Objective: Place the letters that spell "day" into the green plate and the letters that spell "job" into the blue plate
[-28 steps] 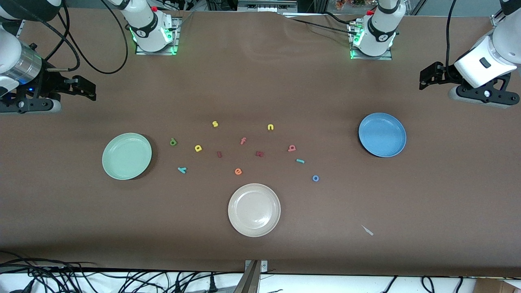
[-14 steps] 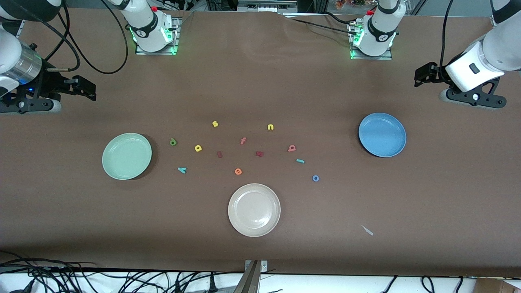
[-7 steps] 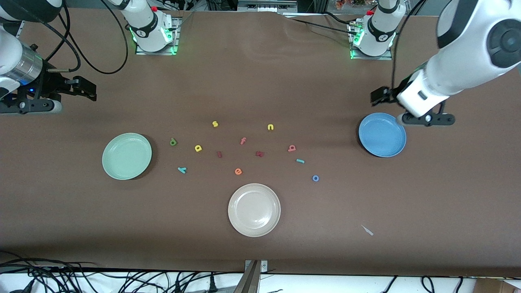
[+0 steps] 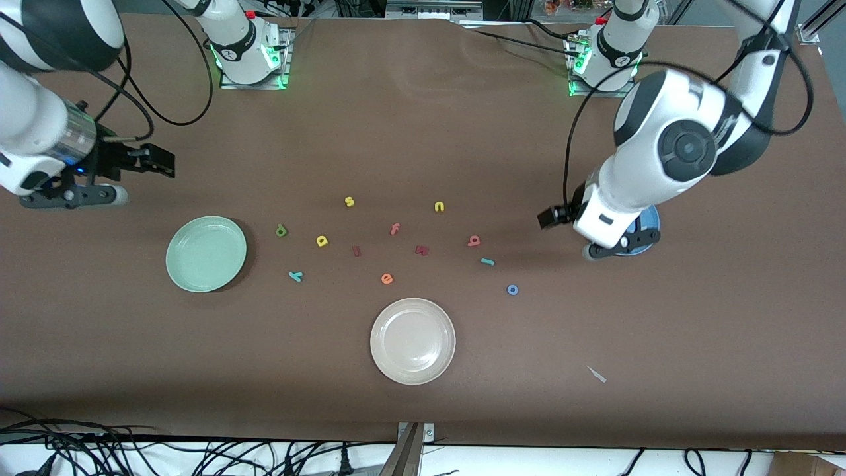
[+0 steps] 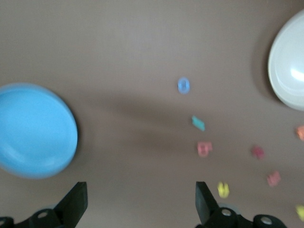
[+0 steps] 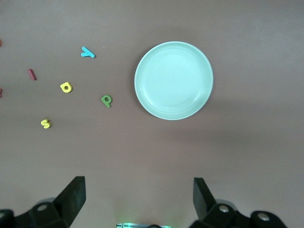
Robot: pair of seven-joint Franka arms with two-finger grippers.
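Plates: three on the desk (image 4: 423, 410), one green plate (image 4: 205, 253), one blue plate (image 4: 651, 218), one cream plate (image 4: 412, 340).
Letters: twelve on the desk between the green and blue plates; none in a plate.
Left hand (image 5: 140, 202): spread, empty, over the blue plate's edge.
Right hand (image 6: 137, 197): spread, empty, above bare desk near the green plate.

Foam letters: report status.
Both tools open, empty; left tool beside round blue plate, right tool above brown table. Foam letters untouched. Round green plate empty.
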